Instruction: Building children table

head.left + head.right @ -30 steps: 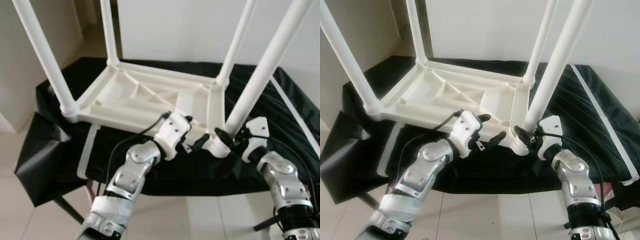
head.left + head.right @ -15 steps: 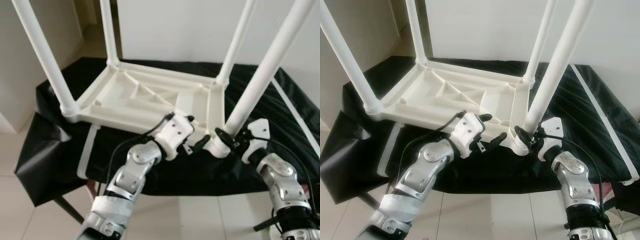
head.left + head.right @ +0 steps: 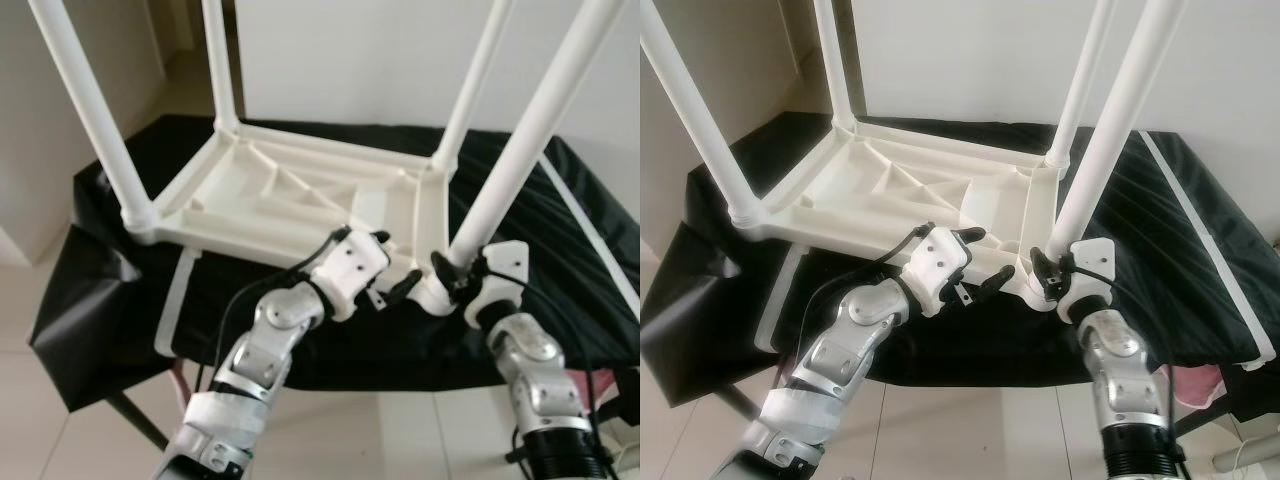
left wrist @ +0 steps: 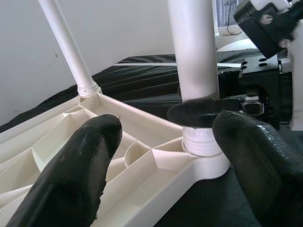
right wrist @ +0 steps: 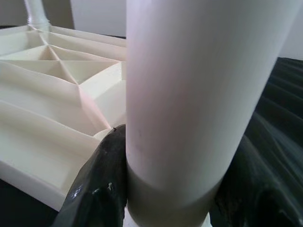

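The white children's table (image 3: 300, 195) lies upside down on the black-draped tabletop (image 3: 560, 230). The right gripper (image 3: 452, 278) fingers clench its near right leg (image 3: 520, 150) at the base. The left gripper (image 3: 392, 270) fingers are spread wide just beside that corner, grasping nothing.

White wall (image 3: 340, 60), pale tiled floor (image 3: 60, 440), black cloth-draped stand (image 3: 80, 300)

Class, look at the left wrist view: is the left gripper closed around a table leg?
No. The left gripper is open, its fingers spread before the near leg.
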